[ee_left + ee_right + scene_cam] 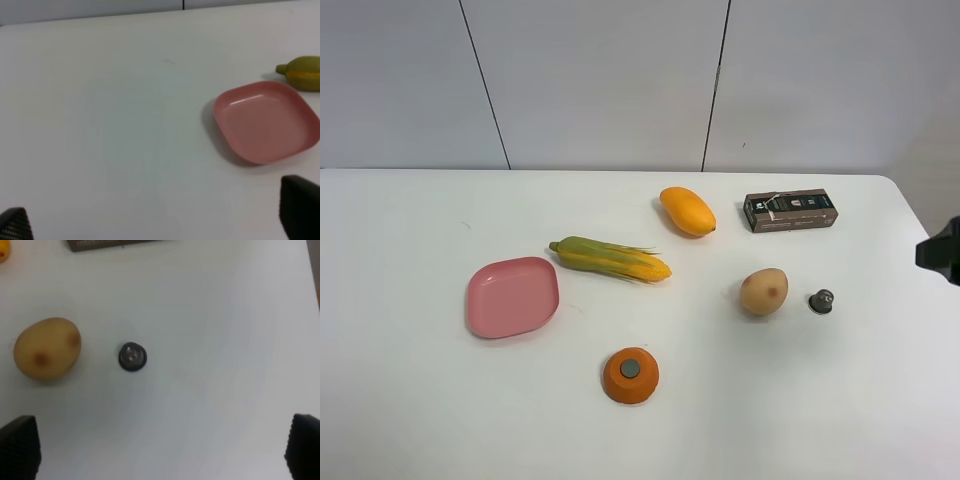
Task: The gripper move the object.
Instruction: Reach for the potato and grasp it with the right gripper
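Observation:
The tan potato-like object (pixel 763 291) with reddish blotches lies on the white table right of centre; it also shows in the right wrist view (pixel 47 348). My right gripper (pixel 160 452) is open and empty, its fingertips (pixel 20 445) wide apart above bare table, with the object off to one side. Only a dark part of the right arm (pixel 942 251) shows at the right edge of the exterior view. My left gripper (pixel 155 220) is open and empty over bare table, near the pink plate (pixel 267 122). The left arm is out of the exterior view.
A small dark capsule (pixel 821 300) lies just right of the object, also in the right wrist view (pixel 132 356). A mango (pixel 687 211), a dark box (pixel 790 210), a corn cob (pixel 610 259), the pink plate (pixel 512 296) and an orange dome (pixel 630 375) lie around.

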`<state>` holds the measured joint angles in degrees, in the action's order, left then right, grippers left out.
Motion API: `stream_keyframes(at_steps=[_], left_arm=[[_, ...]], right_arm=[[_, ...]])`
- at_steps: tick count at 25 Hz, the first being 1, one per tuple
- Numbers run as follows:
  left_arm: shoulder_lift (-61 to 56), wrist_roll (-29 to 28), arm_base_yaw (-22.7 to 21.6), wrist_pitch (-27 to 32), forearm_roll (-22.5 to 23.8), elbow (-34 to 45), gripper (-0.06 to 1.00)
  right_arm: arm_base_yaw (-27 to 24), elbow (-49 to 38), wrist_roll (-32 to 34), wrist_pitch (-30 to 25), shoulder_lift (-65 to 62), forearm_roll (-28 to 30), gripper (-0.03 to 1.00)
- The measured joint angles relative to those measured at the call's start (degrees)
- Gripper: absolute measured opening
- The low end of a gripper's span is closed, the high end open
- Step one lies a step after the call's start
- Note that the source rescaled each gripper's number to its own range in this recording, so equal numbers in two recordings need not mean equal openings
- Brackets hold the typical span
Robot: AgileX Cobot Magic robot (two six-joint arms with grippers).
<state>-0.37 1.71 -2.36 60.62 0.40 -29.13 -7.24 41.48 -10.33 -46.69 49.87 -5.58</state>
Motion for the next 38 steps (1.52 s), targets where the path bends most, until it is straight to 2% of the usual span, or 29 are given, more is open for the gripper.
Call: stream_keyframes(at_steps=[3, 7, 14, 18, 26, 31, 34, 37, 38], left_arm=[[0.0, 0.0, 0.0, 0.0, 0.0, 0.0, 1.0], [0.0, 0.0, 0.0, 0.0, 0.0, 0.0, 1.0], [0.0, 0.0, 0.0, 0.0, 0.0, 0.0, 1.0], [0.0, 0.0, 0.0, 0.0, 0.0, 0.0, 1.0], [0.0, 0.0, 0.0, 0.0, 0.0, 0.0, 1.0], [0.0, 0.0, 0.0, 0.0, 0.0, 0.0, 1.0], [0.0, 0.0, 0.0, 0.0, 0.0, 0.0, 1.0], [0.0, 0.0, 0.0, 0.0, 0.0, 0.0, 1.0], [0.0, 0.0, 0.0, 0.0, 0.0, 0.0, 1.0]], right_arm=[[0.6, 2.34, -3.9, 2.41, 9.53, -2.87, 1.0], [5.2, 5.83, -6.15, 5.82, 21.71, -4.02, 1.0], [16.23, 13.58, -5.78, 8.97, 40.31, -1.22, 1.0], [19.96, 17.25, -5.64, 10.16, 48.88, 0.06, 1.0], [21.05, 18.48, -6.28, 11.15, 56.82, -0.33, 1.0], [21.05, 18.48, -8.17, 12.29, 58.95, -2.86, 0.99], [21.05, 18.48, -8.16, 12.96, 60.7, -3.87, 0.86], [21.05, 18.48, -8.09, 13.27, 61.35, -4.6, 0.6], [21.11, 18.48, -7.94, 13.27, 61.34, -4.93, 0.47]])
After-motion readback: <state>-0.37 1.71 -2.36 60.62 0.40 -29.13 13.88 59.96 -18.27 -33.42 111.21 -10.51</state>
